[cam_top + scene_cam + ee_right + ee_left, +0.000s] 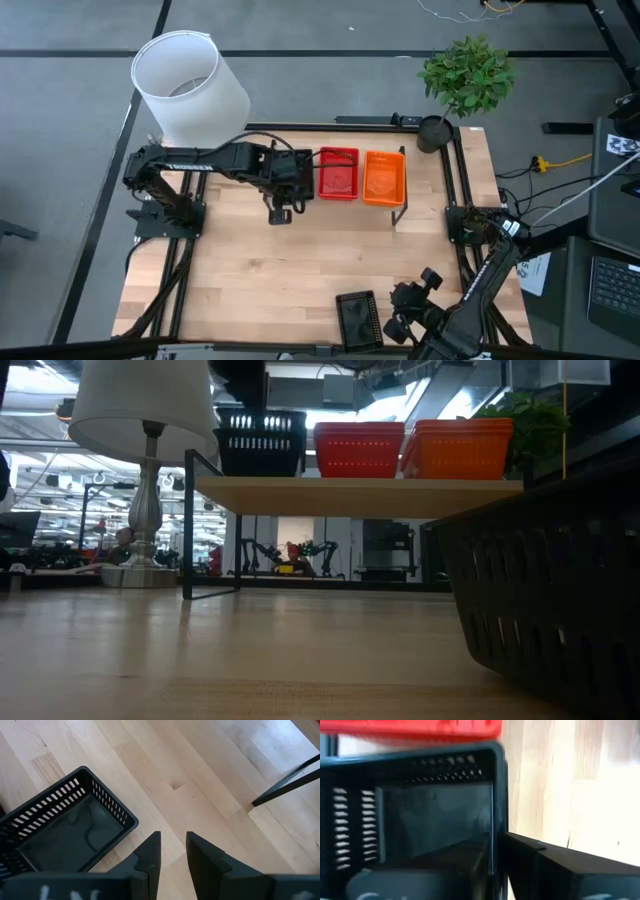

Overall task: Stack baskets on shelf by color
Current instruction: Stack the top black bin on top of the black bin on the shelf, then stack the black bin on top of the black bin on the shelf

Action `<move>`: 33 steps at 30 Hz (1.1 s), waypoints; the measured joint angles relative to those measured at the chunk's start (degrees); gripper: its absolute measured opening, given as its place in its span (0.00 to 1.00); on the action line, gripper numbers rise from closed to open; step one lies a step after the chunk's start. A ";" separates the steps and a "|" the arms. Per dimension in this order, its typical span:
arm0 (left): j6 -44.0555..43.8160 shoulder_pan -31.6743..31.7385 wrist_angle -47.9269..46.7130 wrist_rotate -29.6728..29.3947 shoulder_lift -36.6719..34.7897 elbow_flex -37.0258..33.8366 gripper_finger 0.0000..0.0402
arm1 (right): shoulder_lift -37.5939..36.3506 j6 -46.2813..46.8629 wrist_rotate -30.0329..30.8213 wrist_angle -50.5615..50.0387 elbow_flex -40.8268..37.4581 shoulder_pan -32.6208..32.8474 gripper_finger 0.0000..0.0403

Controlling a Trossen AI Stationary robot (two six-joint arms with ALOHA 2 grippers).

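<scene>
From above: the shelf (400,152) stands at the table's (260,270) far side, red basket (338,172) and orange basket (384,177) side by side on it, nearly touching. The left arm reaches across the shelf's left end, the left gripper (290,178) just left of the red basket; the black basket beneath it is hidden here. A second black basket (358,318) lies on the table near the front edge, the right gripper (400,312) just beside it. A white lamp (188,85) sits at the far left corner, a potted plant (465,78) at the far right. At table height: three baskets in a row on the shelf (360,495), black (260,443), red (358,448), orange (458,447); the near black basket (545,590) fills the right foreground. Left wrist: the fingers (560,865) straddle the black basket's (420,820) wall, one inside, one outside, loosely closed around it; the red basket (420,727) lies just beyond. Right wrist: the fingers (210,857) are slightly parted and empty over bare wood, the black basket (65,827) just beside them, not touching.
</scene>
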 joint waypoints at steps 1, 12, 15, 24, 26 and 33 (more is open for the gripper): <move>0.00 0.00 -0.30 0.02 0.09 -0.09 0.13 | 0.00 0.00 0.00 0.02 0.00 0.00 0.23; -7.38 -1.74 0.87 4.84 -1.09 1.09 0.29 | 0.00 0.00 -0.02 0.50 0.00 0.00 0.23; -11.60 -4.72 2.22 11.08 -1.20 2.45 0.29 | 0.00 0.00 -1.01 0.68 0.00 0.00 0.23; -24.86 -18.46 1.58 13.09 -1.20 3.08 0.28 | -0.02 -8.05 -31.68 21.66 -9.00 -1.84 0.23; -26.87 -22.03 1.60 11.32 -1.20 3.08 0.28 | -0.02 -9.78 -32.51 31.38 -11.56 -1.83 0.23; -33.15 -32.94 1.62 1.32 -1.20 3.08 0.28 | 0.01 -10.54 -32.98 47.19 -17.61 -3.93 0.23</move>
